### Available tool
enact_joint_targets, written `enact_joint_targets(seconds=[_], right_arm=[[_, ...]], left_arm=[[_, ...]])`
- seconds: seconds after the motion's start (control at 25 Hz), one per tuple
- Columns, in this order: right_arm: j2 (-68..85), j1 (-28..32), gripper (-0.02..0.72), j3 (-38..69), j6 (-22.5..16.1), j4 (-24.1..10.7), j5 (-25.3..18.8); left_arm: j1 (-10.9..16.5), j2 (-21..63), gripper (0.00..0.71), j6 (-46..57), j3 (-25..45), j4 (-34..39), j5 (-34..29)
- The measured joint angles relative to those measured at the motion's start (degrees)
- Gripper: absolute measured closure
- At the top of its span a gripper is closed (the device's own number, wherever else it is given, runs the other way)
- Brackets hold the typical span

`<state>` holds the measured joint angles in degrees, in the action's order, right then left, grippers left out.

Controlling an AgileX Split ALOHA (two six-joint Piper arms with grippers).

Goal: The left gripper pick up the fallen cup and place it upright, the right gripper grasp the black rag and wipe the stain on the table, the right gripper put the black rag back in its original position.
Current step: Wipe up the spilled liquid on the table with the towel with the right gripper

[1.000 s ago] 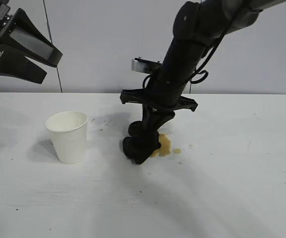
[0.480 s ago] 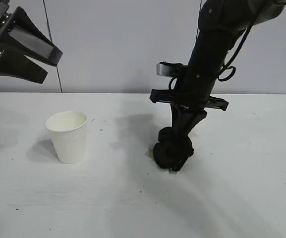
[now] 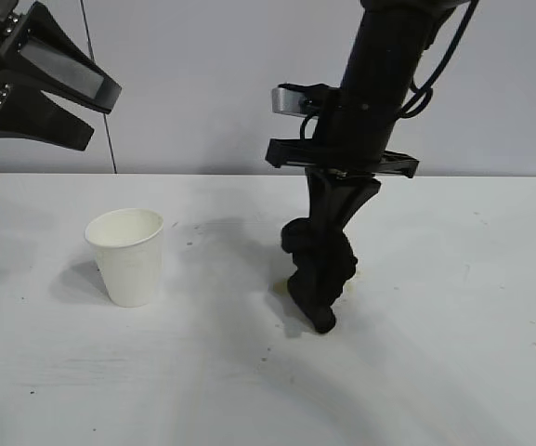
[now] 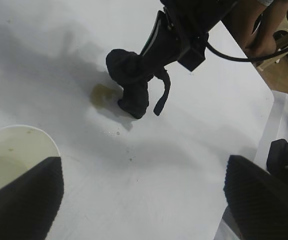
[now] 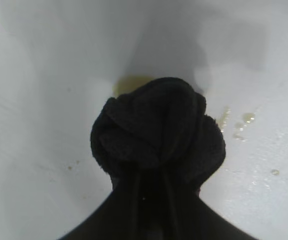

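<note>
Exterior view, starting at your left: the left pincer [image 3: 40,79] hangs high above the counter [image 3: 453,353], its two broad, tapered black fingers spread wide with nothing between them. Below and a little to its right you see the cup [image 3: 127,256], a plain white paper cone with a rolled rim, standing upright on the matte white surface, well apart from that pincer. From the left wrist camera you can look into the cup [image 4: 15,157]: a shallow pale, yellowish pool sits in its bottom.

Moving right, the right pincer [image 3: 320,279] points steeply down near the middle of the counter, its fingers clamped on the black rag [image 3: 321,265], a soft, nubby cloth bunched into a rounded knot with one end trailing down to the surface. In the right wrist picture the rag [image 5: 156,132] fills the centre, and what you can see of the stain [image 5: 129,84] is a faint yellowish smear peeking out just beyond the bundle, with a few small droplets [image 5: 241,125] beside it.
</note>
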<state>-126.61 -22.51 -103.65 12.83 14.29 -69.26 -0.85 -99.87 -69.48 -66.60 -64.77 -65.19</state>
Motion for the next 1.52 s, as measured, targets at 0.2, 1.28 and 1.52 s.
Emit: enact_joint_targets(seconds=[0.2, 1.28, 1.52], right_arm=[[-2.3, -4.1, 0.659, 0.0, 0.3, -1.7, 0.0], [-7.4, -6.7, 0.659, -0.7, -1.0, -1.2, 6.2], [-6.8, -7.0, 0.659, -0.4, -0.3, -1.3, 0.8]], left_arm=[[0.0, 0.0, 0.078, 0.0, 0.0, 0.0, -0.6], [0.0, 0.0, 0.078, 0.0, 0.0, 0.0, -1.2], [0.0, 0.0, 0.078, 0.0, 0.0, 0.0, -1.2]])
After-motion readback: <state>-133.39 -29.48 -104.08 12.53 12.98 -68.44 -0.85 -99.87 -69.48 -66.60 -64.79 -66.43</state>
